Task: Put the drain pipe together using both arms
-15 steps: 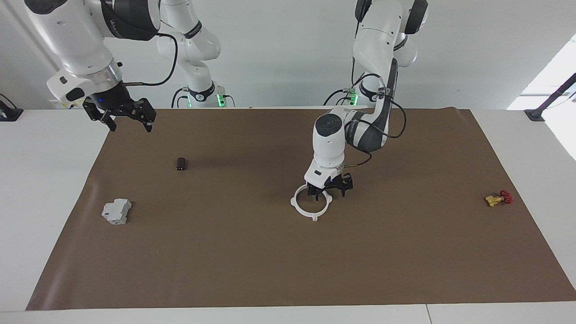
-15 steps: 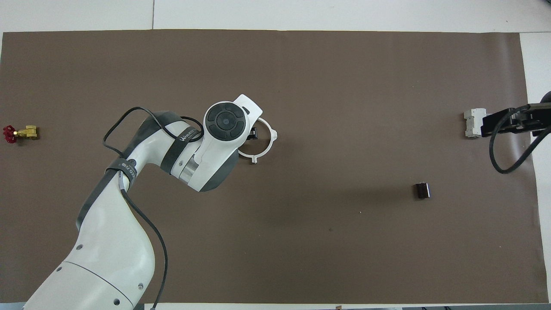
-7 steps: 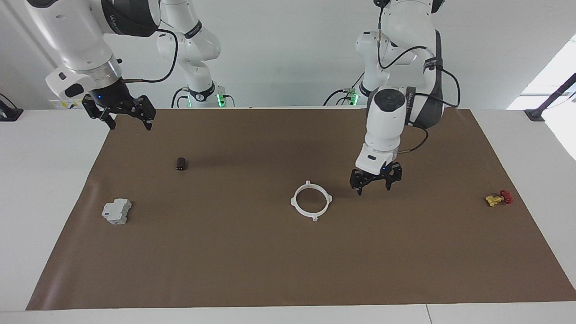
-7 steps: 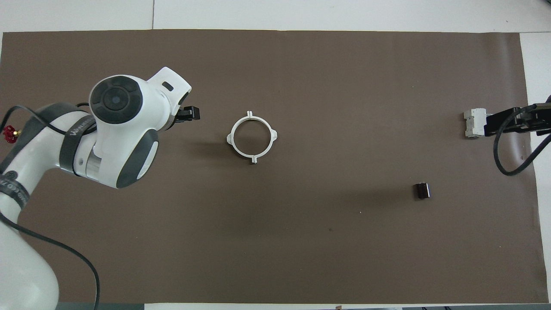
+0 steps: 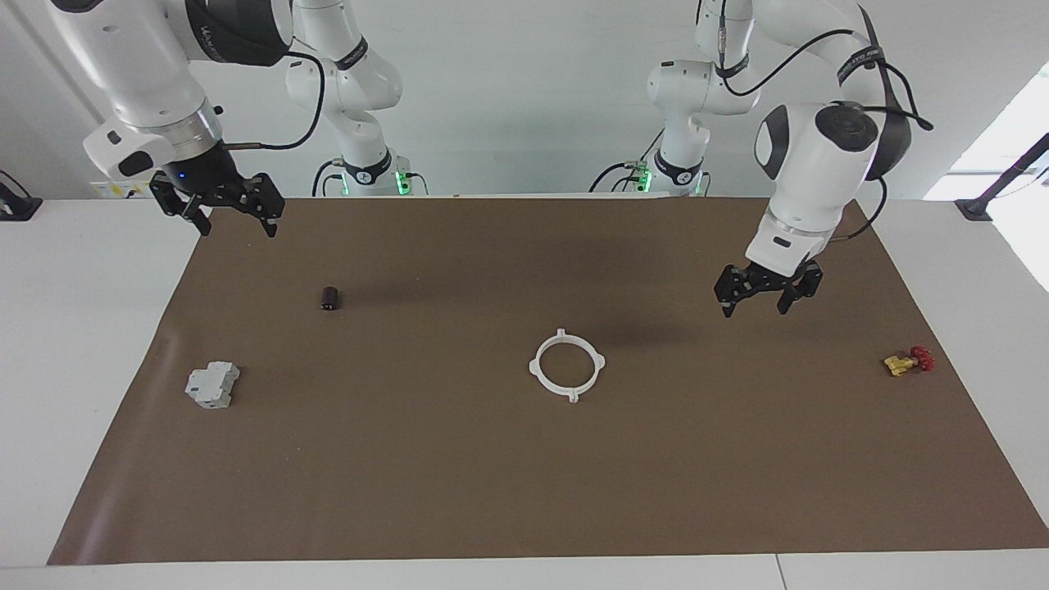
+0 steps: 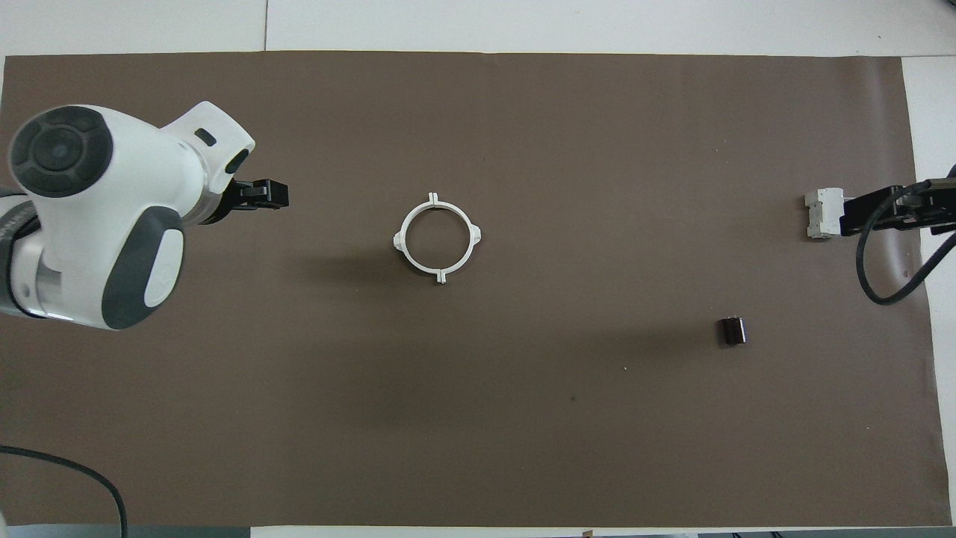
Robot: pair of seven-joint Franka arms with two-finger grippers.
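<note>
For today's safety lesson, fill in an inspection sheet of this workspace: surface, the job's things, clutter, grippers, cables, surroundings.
Surface: brown mat on a white table.
Job's things: drain pipe, one joined white ring, flat on the mat, untouched.
Clutter: grey block, dark cylinder, yellow-and-red valve, all apart.
Grippers: left gripper open, empty, raised over the mat; right gripper open, empty, raised at the mat's edge.
Cables: black cables along both arms.
Surroundings: white wall.

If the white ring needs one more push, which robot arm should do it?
Probably the left one. Its open left claw hangs over the mat nearest the white ring. The open right claw waits over the mat's edge.
</note>
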